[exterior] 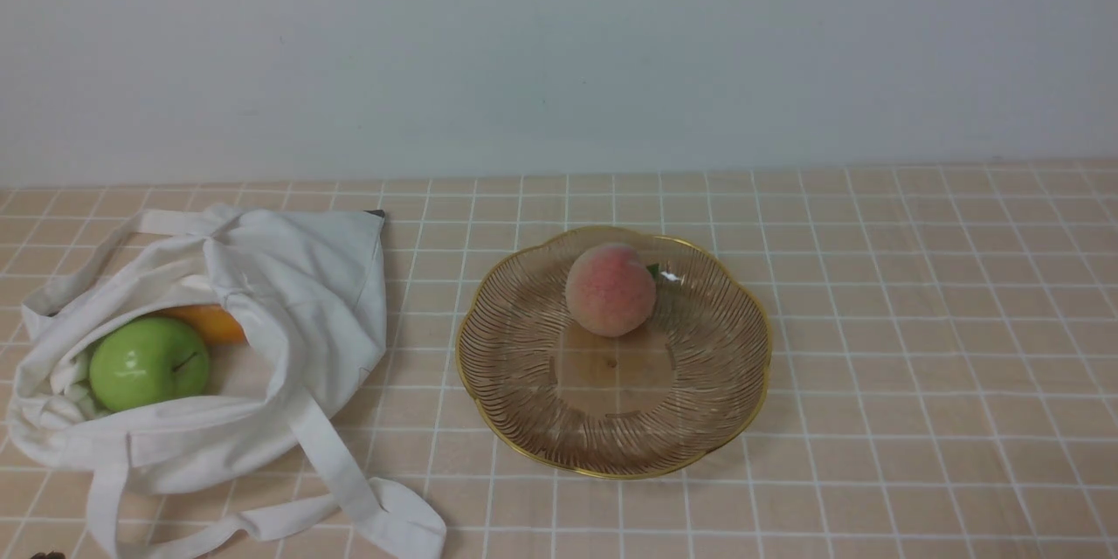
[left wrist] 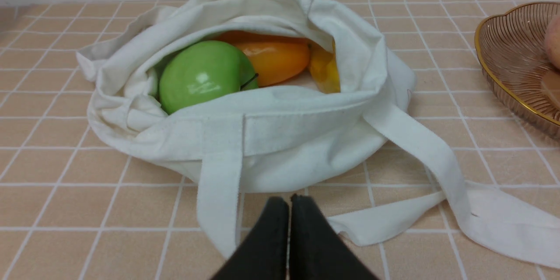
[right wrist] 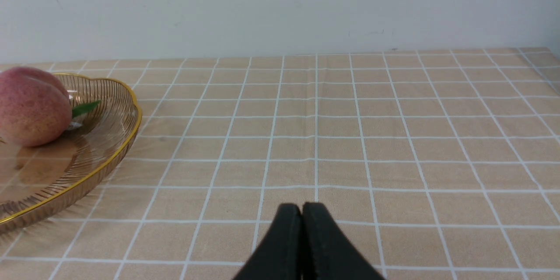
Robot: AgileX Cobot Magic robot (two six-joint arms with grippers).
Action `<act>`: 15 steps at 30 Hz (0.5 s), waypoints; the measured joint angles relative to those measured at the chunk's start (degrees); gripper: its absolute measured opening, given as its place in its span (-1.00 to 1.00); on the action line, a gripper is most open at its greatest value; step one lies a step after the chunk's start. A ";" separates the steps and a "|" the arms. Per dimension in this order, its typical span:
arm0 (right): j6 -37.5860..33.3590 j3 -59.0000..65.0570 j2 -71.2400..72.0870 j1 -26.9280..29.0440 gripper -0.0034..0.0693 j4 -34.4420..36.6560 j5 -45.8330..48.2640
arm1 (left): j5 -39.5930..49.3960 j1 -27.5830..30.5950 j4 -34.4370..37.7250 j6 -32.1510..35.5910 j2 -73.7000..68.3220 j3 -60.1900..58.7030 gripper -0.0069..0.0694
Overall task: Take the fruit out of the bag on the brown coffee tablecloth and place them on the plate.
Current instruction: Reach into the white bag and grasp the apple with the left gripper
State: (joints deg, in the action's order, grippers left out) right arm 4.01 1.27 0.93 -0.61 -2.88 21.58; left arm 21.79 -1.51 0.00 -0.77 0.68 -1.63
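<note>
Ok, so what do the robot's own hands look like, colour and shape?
Only the tips show, in the wrist views. The left hand and the right hand each have two matte black fingers, broad at the base, tapering to rounded tips. No cables or markings are visible; the arms are out of view.
</note>
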 joint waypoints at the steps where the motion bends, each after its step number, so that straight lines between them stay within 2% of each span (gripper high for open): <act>1: 0.00 0.00 0.00 0.00 -0.95 0.00 0.00 | 0.00 0.00 0.00 0.00 0.00 0.00 -0.84; 11: 0.00 0.00 0.00 0.00 -0.95 0.00 0.00 | -0.65 0.06 0.46 -0.18 0.00 0.00 -0.84; 14: 0.00 0.00 0.00 0.00 -0.95 0.00 0.00 | -2.25 0.06 3.56 -2.09 0.00 0.00 -0.84; 15: 0.00 0.00 0.00 0.00 -0.95 0.00 0.00 | -3.61 0.06 6.64 -3.42 0.00 0.00 -0.84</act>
State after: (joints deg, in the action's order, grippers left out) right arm 4.01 1.27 0.93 -0.61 -2.88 21.58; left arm 18.18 -1.45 6.64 -4.18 0.68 -1.63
